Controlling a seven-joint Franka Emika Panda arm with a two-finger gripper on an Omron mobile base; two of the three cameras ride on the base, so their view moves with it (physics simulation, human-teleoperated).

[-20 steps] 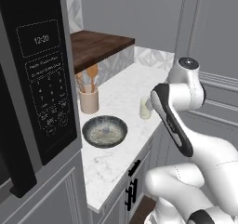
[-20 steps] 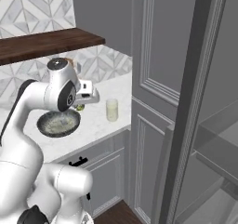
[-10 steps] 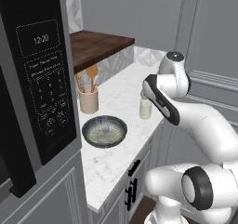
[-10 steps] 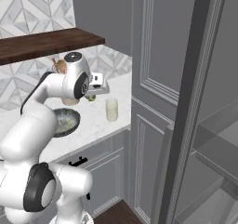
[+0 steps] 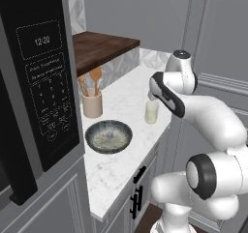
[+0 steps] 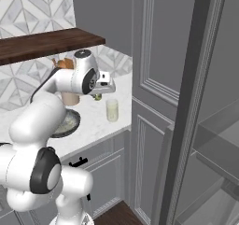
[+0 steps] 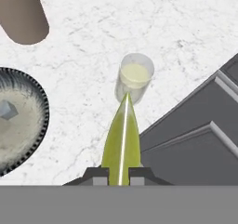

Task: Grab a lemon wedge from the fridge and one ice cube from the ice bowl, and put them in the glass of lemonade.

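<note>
My gripper (image 7: 119, 174) is shut on a yellow-green lemon wedge (image 7: 122, 139), whose tip points at the glass of lemonade (image 7: 135, 76) just ahead. In the right base view the gripper (image 6: 98, 96) hangs with the wedge (image 6: 98, 97) above the counter, a little left of the glass (image 6: 112, 110) and higher than it. The glass (image 5: 151, 112) stands near the counter's right edge. The ice bowl (image 7: 28, 102) lies to the left with an ice cube (image 7: 7, 109) in it. The fridge (image 6: 203, 79) stands open at the right.
A beige crock (image 5: 92, 104) with wooden spoons stands behind the bowl (image 5: 108, 136). A dark microwave (image 5: 34, 82) fills the left. A wooden shelf (image 5: 101, 48) hangs over the white marble counter (image 5: 121, 169). Grey panelled cabinets (image 6: 149, 56) border the counter on the right.
The arm has reached out from near the bowl, carrying the lemon wedge toward the glass. Bowl, glass and crock have stayed put.
</note>
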